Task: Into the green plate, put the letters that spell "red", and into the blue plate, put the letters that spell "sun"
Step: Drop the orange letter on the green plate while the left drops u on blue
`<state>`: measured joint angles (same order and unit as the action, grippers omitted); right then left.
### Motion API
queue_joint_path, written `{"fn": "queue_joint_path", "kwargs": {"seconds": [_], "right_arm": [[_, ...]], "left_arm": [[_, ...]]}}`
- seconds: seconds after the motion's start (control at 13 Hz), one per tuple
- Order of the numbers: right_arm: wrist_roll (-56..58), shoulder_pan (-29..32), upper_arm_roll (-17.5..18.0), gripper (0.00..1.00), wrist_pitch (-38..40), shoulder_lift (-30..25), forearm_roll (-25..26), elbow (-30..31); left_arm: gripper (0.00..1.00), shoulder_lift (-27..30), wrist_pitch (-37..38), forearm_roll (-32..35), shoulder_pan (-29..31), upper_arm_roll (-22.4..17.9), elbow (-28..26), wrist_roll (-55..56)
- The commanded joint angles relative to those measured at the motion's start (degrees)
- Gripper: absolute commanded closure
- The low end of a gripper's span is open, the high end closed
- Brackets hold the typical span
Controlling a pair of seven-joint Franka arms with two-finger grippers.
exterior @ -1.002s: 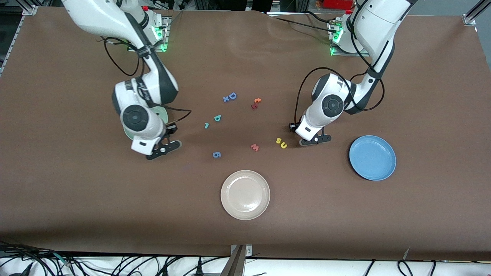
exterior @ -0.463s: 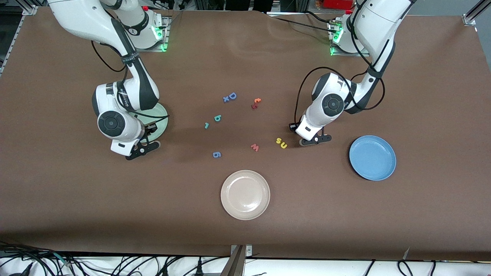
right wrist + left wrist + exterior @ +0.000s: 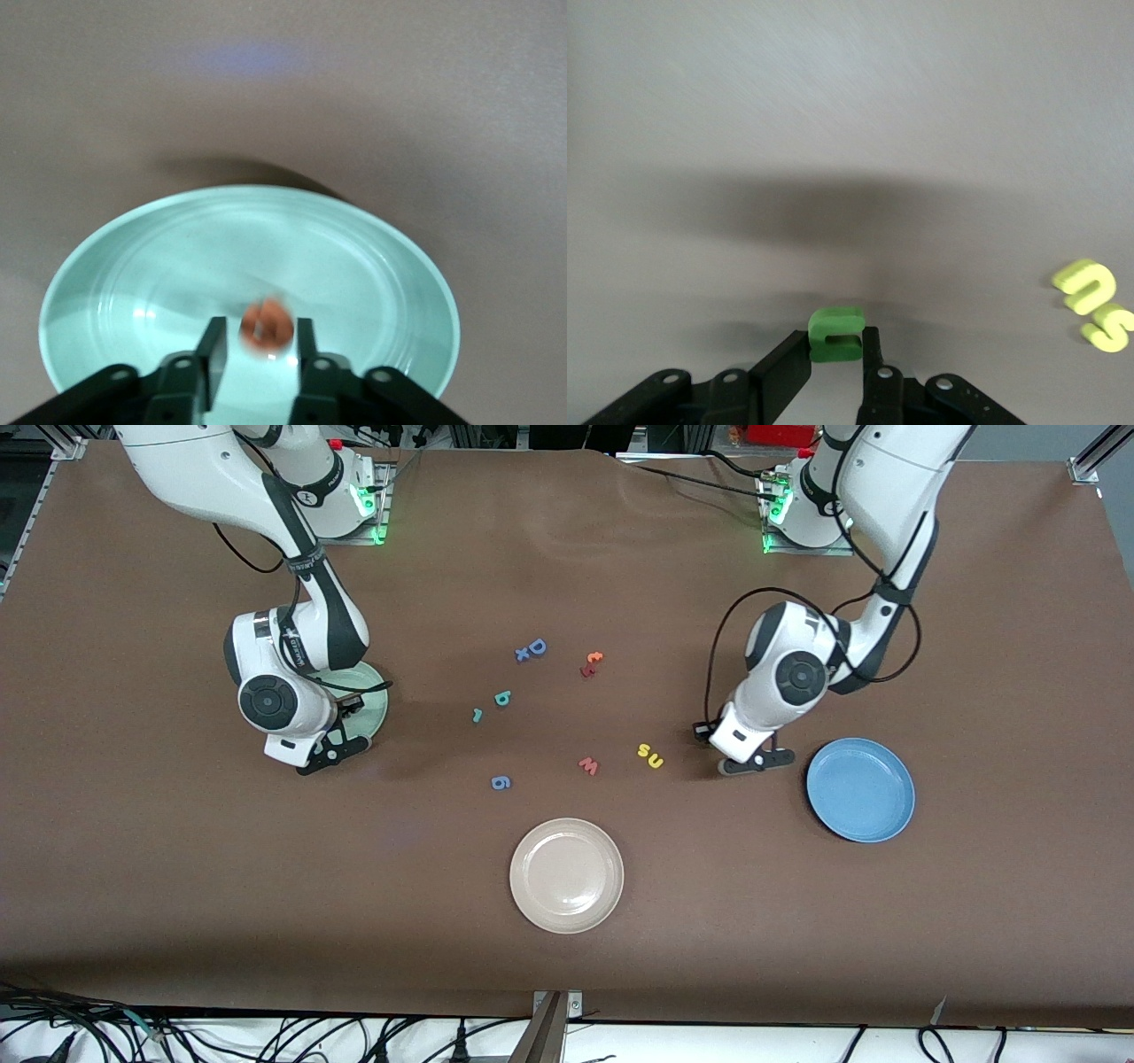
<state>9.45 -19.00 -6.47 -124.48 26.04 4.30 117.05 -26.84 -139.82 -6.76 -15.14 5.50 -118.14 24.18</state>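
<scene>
- When you take the front view first, the right gripper (image 3: 332,751) hangs over the nearer rim of the green plate (image 3: 370,701). The left gripper (image 3: 753,762) sits low between the yellow "s" (image 3: 644,750) and "u" (image 3: 655,762) pair and the blue plate (image 3: 859,789), which holds nothing. The teal "r" (image 3: 477,715) and teal "d" (image 3: 502,698) lie mid-table, well apart from both plates.
- As the left wrist view shows it, the left gripper (image 3: 835,347) is closed on a dark green letter (image 3: 836,333), pinched across its outer sides and lifted clear of the table. The two yellow letters (image 3: 1097,305) lie nearby on the cloth.
- Where the right wrist view looks down, an orange letter (image 3: 267,328) shows blurred between the jaws of the right gripper (image 3: 261,341), above the green plate (image 3: 133,266). The jaws stand slightly wider than the letter, so it looks free rather than pinched.
- Judge these foam letters as very light, soft and springy. Take each across two flat outer sides with a gentle squeeze. A hard squeeze may squash one or flick it away, and one may cling to a pad as you open.
</scene>
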Motion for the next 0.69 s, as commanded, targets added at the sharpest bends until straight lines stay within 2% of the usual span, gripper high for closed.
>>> {"fn": "queue_joint_path", "kwargs": {"seconds": [0.0, 0.23, 0.39, 0.62], "right_arm": [[-1.98, 0.10, 0.23, 0.00, 0.11, -2.49, -0.25, 1.61], [-3.64, -0.07, 0.93, 0.00, 1.77, -3.80, -0.43, 0.46], [-15.01, -0.25, 5.30, 0.00, 2.22, -4.86, -0.96, -0.32], [-34.62, -0.95, 11.90, 0.00, 2.49, -4.87, -0.87, -1.90]], "left_arm": [[0.95, 4.95, 7.26, -1.06, 0.54, -4.34, 1.32, -11.04], [0.94, 5.66, 7.37, -0.71, 1.86, -8.65, 1.33, -23.61], [0.94, 5.14, 6.76, 2.52, 3.17, -10.51, 1.42, -30.21], [0.93, 3.65, 3.34, 9.64, 6.77, -10.60, 2.12, -33.14]]}}
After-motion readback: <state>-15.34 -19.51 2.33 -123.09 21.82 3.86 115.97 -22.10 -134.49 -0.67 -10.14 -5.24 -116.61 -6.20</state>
